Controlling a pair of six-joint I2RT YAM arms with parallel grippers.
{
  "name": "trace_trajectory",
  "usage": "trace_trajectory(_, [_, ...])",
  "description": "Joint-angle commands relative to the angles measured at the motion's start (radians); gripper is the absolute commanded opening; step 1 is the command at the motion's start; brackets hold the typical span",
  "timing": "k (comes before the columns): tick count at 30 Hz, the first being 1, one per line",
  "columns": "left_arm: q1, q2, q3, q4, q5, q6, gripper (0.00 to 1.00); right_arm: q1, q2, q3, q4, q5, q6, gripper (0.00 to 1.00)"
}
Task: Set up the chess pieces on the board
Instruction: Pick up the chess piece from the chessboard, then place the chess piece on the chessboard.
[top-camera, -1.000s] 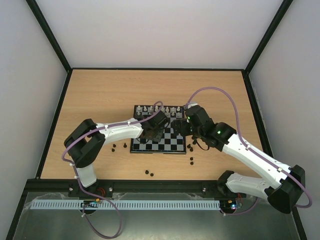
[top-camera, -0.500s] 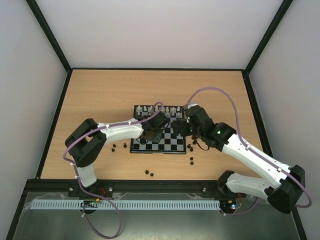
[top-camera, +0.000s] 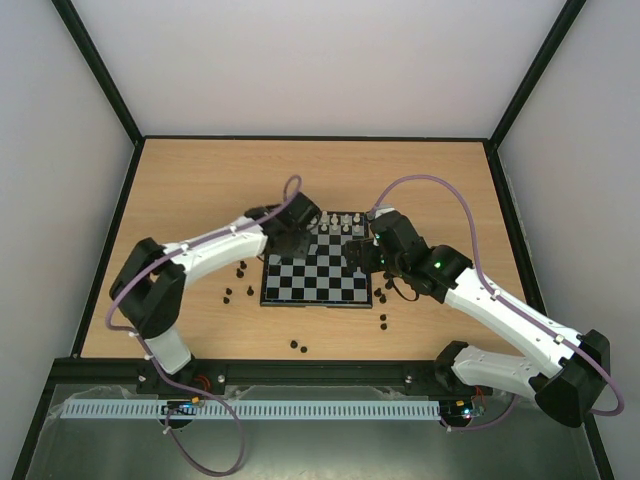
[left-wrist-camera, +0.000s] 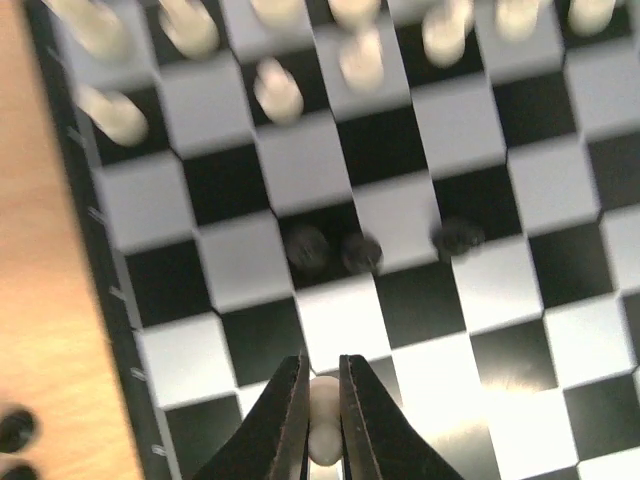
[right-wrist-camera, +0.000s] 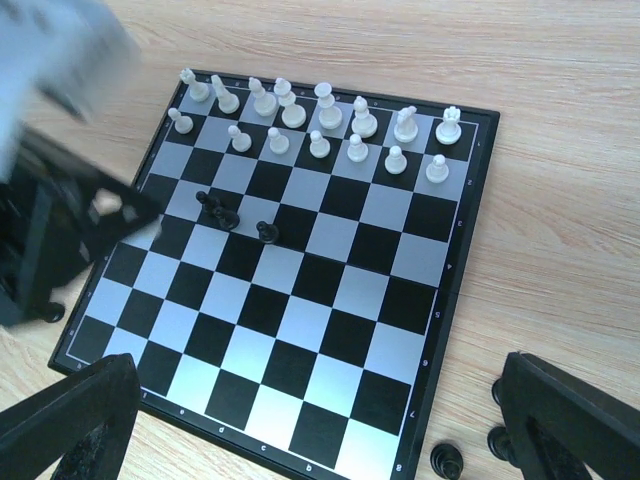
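The board lies mid-table, with white chess pieces in two rows along its far side. Three black pieces stand near the board's left middle and show blurred in the left wrist view. My left gripper hovers over the board's far-left part, shut on a white pawn pinched between its fingertips. My right gripper stays open above the board's right side. In its own view the fingers stand wide apart with the board and loose black pieces between them.
Loose black pieces lie on the wood: left of the board, in front of it and at its right front corner. The left arm shows as a dark blur at the board's left edge.
My left gripper has closed tighter and swung from the board's middle toward its far-left corner, its elbow shifting left. The right arm has stayed still.
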Motion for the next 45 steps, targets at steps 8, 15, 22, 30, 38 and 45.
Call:
trace_trajectory(8, [0.194,0.045,0.259,-0.091,0.019,0.14,0.08,-0.005,-0.007,-0.012,-0.006,-0.011,-0.001,0.99])
trace_trajectory(15, [0.202,0.11,0.264,-0.053,0.035,0.141,0.08,-0.005,-0.005,-0.011,-0.01,-0.009,-0.001,0.99])
trace_trajectory(22, [0.201,0.119,0.196,0.015,0.017,0.125,0.07,-0.005,-0.004,-0.014,-0.01,-0.018,-0.002,0.99])
trace_trajectory(30, [0.2,0.134,0.169,0.085,-0.001,0.117,0.07,-0.005,-0.011,-0.016,-0.013,-0.02,-0.001,0.99])
trace_trajectory(38, [0.199,0.182,0.177,0.106,-0.022,0.118,0.07,-0.005,-0.008,-0.017,-0.011,-0.024,-0.001,0.99])
trace_trajectory(45, [0.201,0.21,0.166,0.135,-0.037,0.117,0.07,-0.006,-0.003,-0.016,-0.01,-0.029,-0.003,0.99])
